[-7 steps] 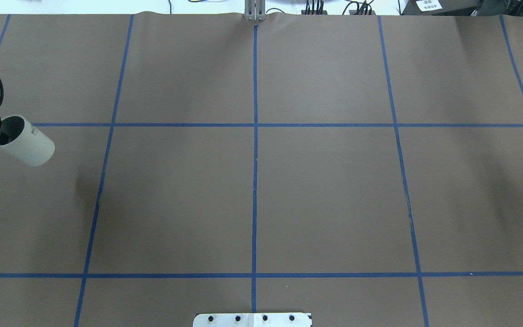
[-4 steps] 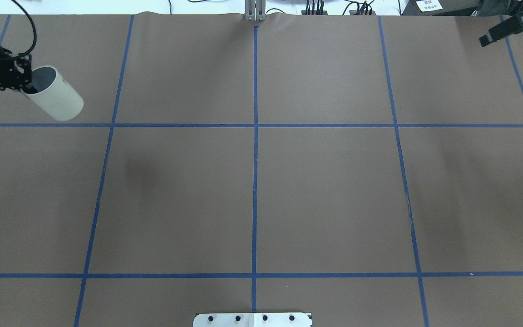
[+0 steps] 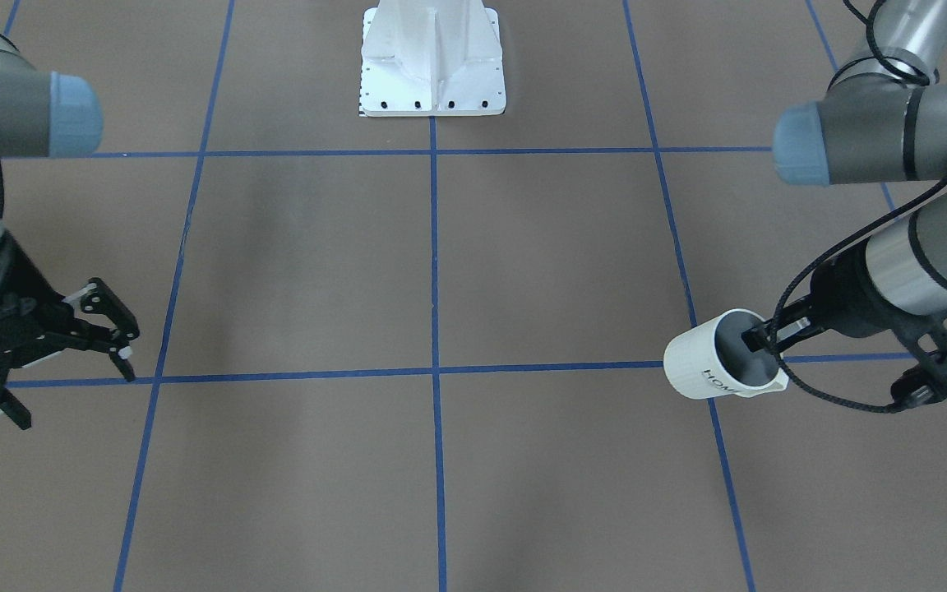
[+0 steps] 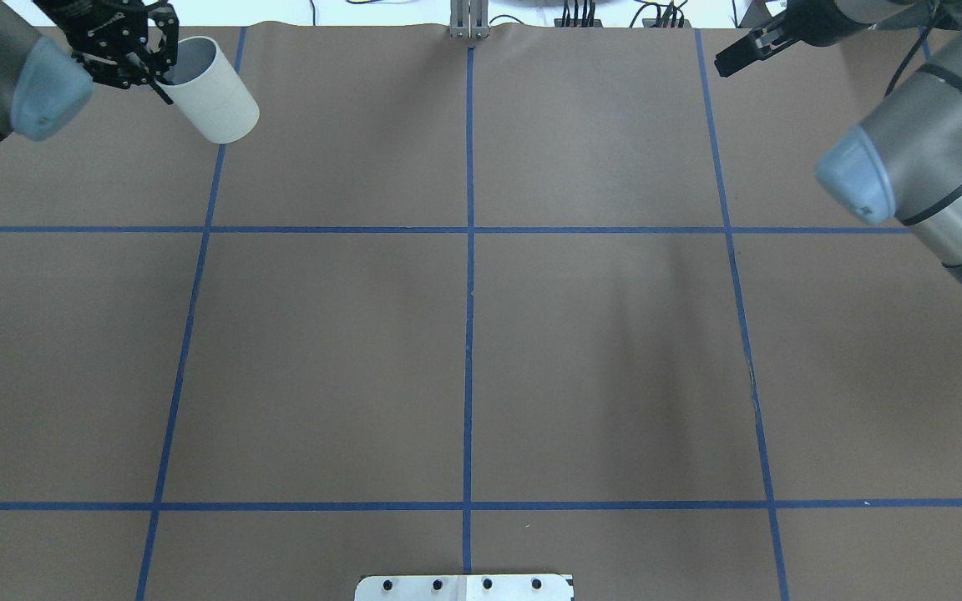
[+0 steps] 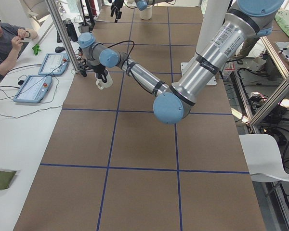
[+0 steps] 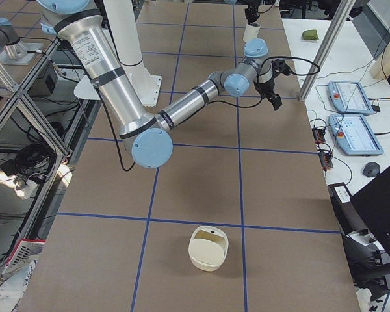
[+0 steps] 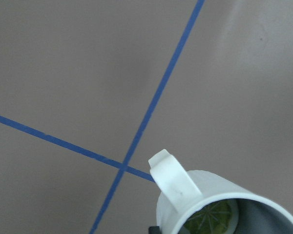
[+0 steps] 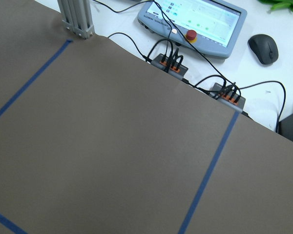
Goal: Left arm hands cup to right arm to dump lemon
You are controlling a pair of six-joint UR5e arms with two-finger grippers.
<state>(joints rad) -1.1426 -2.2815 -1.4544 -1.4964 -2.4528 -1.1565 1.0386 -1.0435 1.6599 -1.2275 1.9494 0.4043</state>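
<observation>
Mid-carry, apparently, the left gripper (image 3: 761, 344) pinches the rim of the cream-white ceramic mug (image 3: 705, 367) holding the yellow-green lemon (image 7: 212, 217); handover next needs the spread-open right gripper (image 3: 71, 374) alongside.

- Table (image 4: 598, 334): brown paper cover, edge to edge. Blue tape lines (image 4: 469, 351) divide it into large rectangles.
- Aluminium post (image 4: 468, 21) at upper centre of the overhead view, at the paper's far edge. Cable plugs (image 4: 577, 15) just right of it.
- White worktop (image 5: 19, 139) along the left of the left-end view carries two touch panels (image 5: 32, 88) and a dark green cloth (image 5: 0, 179) at lower left. A seated person (image 5: 5, 41) is at upper left.
- White chair (image 5: 267, 154) at lower right of the same view, beside aluminium frame struts (image 5: 272, 105).
- Right wrist view, upper right: mouse (image 8: 263, 48) on white surface.
- Light even; shadows on the paper soft, blurred.
</observation>
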